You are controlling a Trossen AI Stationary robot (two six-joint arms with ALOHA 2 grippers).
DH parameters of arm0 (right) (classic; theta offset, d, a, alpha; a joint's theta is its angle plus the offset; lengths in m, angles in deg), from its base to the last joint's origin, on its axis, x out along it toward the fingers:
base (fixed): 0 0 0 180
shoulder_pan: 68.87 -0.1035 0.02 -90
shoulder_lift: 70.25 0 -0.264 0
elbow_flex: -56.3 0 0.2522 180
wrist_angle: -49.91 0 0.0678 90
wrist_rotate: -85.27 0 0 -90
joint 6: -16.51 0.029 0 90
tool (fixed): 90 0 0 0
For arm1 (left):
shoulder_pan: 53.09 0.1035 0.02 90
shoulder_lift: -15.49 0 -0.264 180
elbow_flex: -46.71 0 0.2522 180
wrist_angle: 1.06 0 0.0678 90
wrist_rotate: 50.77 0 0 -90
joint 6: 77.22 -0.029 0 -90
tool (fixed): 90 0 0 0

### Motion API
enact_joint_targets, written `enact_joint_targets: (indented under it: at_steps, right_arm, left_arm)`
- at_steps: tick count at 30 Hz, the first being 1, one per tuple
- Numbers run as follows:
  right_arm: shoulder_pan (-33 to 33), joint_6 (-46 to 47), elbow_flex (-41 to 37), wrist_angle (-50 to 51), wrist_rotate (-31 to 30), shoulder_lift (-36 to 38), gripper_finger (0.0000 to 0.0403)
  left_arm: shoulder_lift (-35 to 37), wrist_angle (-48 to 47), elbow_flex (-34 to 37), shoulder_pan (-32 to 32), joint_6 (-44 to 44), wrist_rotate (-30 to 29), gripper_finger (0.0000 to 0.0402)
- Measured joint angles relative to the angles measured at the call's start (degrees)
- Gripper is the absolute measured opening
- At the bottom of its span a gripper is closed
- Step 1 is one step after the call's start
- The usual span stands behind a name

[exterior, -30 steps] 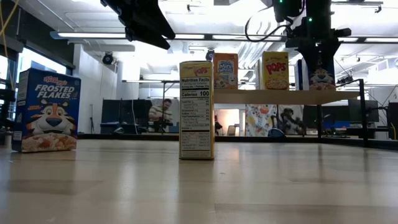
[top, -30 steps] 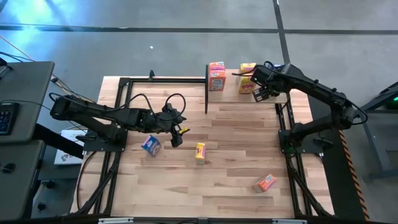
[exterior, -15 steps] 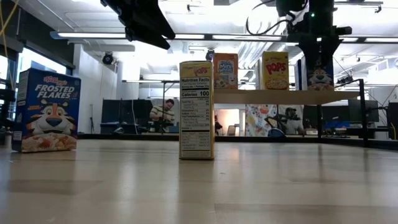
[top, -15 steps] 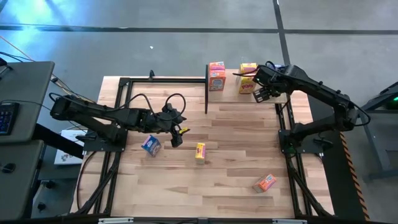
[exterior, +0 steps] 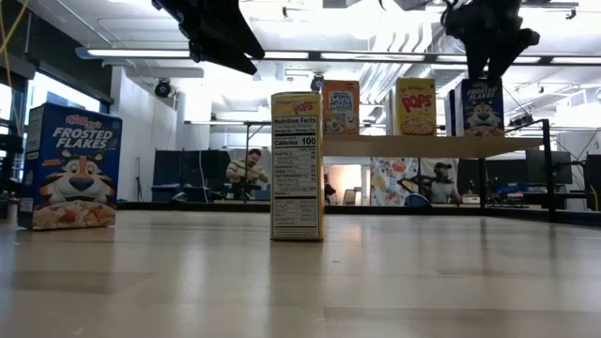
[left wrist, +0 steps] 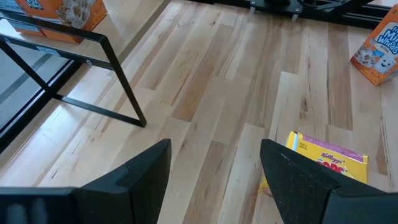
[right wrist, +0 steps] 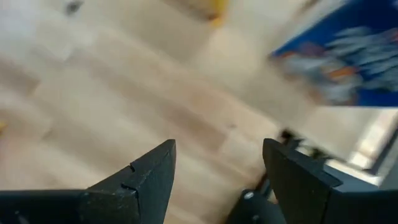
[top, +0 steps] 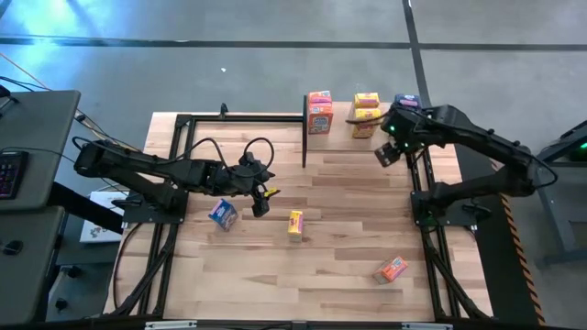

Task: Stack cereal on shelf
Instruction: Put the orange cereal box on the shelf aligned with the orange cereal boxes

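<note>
Six cereal boxes stand upright on the shelf: two orange-pink, two yellow and two blue. In the high view they are the orange-pink boxes, the yellow boxes and the blue boxes. My right gripper hangs open just in front of the blue boxes, clear of them, as the right wrist view also shows. My left gripper hovers open over the table's middle, near a blue box and a yellow box, both standing on the tabletop.
An orange-pink box lies toward the table's near right corner. The shelf's black posts and frame rails run along the table's far and side edges. In the left wrist view the yellow box sits just beyond my open fingers. People show in the room behind.
My right gripper has let go of a blue box on the shelf's right end, risen a little and drawn back toward the table's near edge. The blue box stays upright on the shelf.
</note>
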Motion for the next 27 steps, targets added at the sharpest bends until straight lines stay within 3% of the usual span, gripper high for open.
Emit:
enact_joint_targets:
  at_steps: [17, 27]
  right_arm:
    - [-29.01, 2.50, 0.00, 0.01, 10.25, 1.91, 0.0234]
    - [-48.08, 6.73, 0.00, -1.57, 10.33, -1.62, 0.0241]
  left_arm:
    - [0.00, 0.00, 0.00, 0.00, 0.00, 0.00, 0.0239]
    - [0.01, 0.00, 0.00, 0.00, -0.01, 0.00, 0.0239]
